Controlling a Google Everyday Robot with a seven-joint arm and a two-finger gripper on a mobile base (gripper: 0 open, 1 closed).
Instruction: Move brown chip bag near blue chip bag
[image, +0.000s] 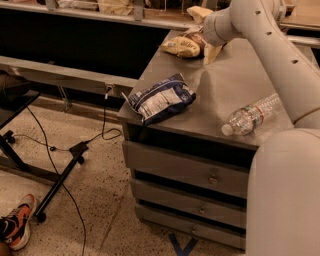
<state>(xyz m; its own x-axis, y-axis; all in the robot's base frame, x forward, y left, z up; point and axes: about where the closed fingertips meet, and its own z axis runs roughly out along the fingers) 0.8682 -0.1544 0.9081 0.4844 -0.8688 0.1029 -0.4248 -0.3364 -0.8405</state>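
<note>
On the desk (225, 80), the brown bag (181, 46) lies at the far edge, pincer (209, 46) touching its right; blue bag (160, 98) front-left corner, bottle (250, 115) front-right.

Lab-like workroom, metal drawer cabinet (185, 170), floor cables (103, 122), claw (210, 49) over cabinet's far end.
</note>
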